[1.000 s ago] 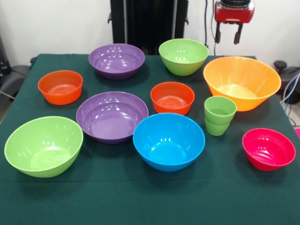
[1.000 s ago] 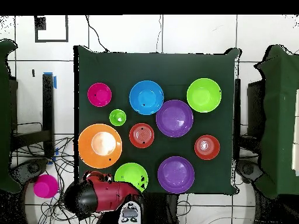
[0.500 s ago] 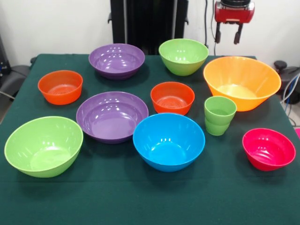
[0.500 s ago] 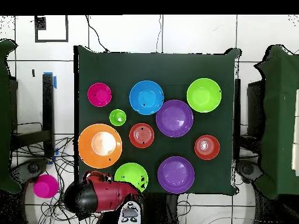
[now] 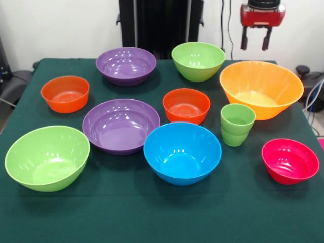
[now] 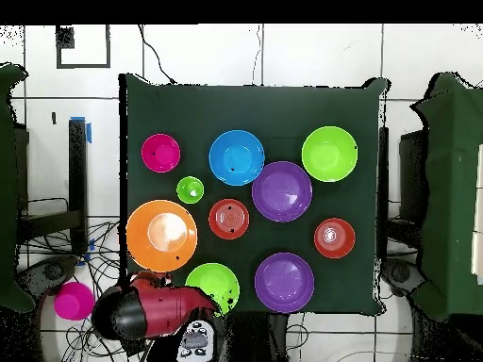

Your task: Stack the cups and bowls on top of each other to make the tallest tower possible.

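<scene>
One light-green cup stands upright near the table's right side; it also shows in the overhead view [image 6: 190, 189]. Around it sit the bowls: two purple [image 5: 126, 65] [image 5: 121, 125], two light green [image 5: 198, 59] [image 5: 46, 157], two orange-red [image 5: 65, 93] [image 5: 186, 105], one blue [image 5: 182, 152], one large orange-yellow [image 5: 260, 88] and one pink-red [image 5: 290, 160]. All bowls stand singly and upright. My gripper [image 5: 255, 43] hangs open and empty, high behind the orange-yellow bowl. The red arm [image 6: 156, 313] shows at the table's bottom edge in the overhead view.
The table carries a dark green cloth [image 5: 152, 212]. The black pedestal [image 5: 159, 23] stands behind the far edge. A magenta object [image 6: 74, 301] lies off the table near the arm, among cables. Gaps between neighbouring bowls are narrow.
My gripper has moved a little to the right in the front view. The cup and bowls have not moved.
</scene>
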